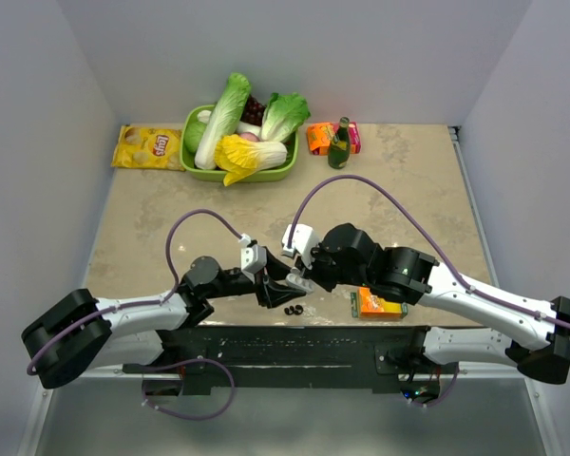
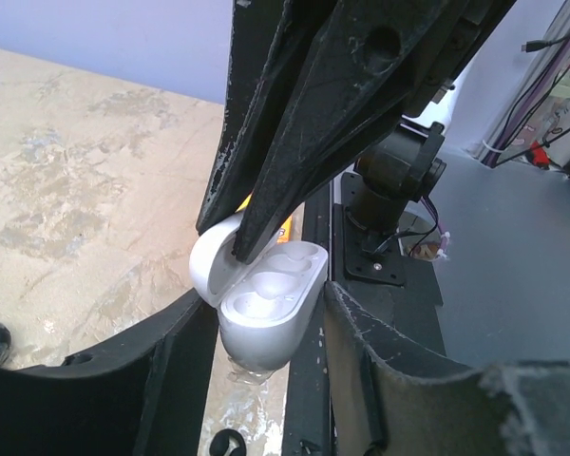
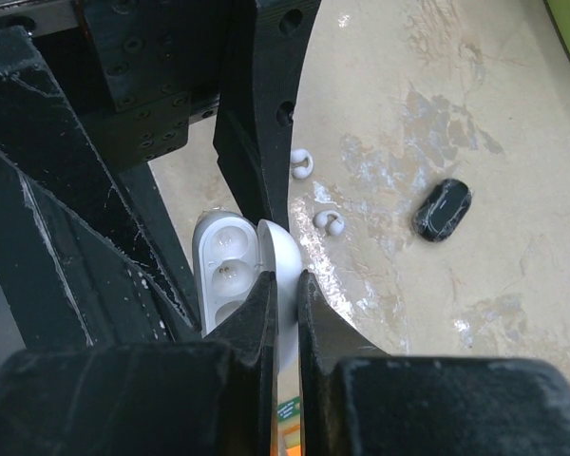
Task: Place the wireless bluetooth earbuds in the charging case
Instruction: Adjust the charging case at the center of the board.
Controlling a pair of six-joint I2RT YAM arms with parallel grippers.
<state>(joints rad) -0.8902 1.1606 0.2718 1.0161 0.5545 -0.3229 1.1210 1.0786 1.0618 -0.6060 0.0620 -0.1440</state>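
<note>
The white charging case (image 2: 266, 318) is held up between both grippers with its lid (image 3: 283, 249) swung open. Its earbud wells look empty. My right gripper (image 3: 283, 285) is shut on the lid and comes in from above in the left wrist view. My left gripper (image 2: 269, 328) has a finger against each side of the case body. Two white earbuds (image 3: 302, 166) (image 3: 330, 223) lie on the table beyond the case. A black pair of earbuds (image 1: 293, 310) lies on the table just below the grippers.
A closed black case (image 3: 444, 209) lies on the table to the right of the white earbuds. An orange box (image 1: 378, 304) sits under the right arm. At the back stand a green basket (image 1: 287, 169) of vegetables, a chips bag (image 1: 147, 147) and a small bottle (image 1: 339, 144).
</note>
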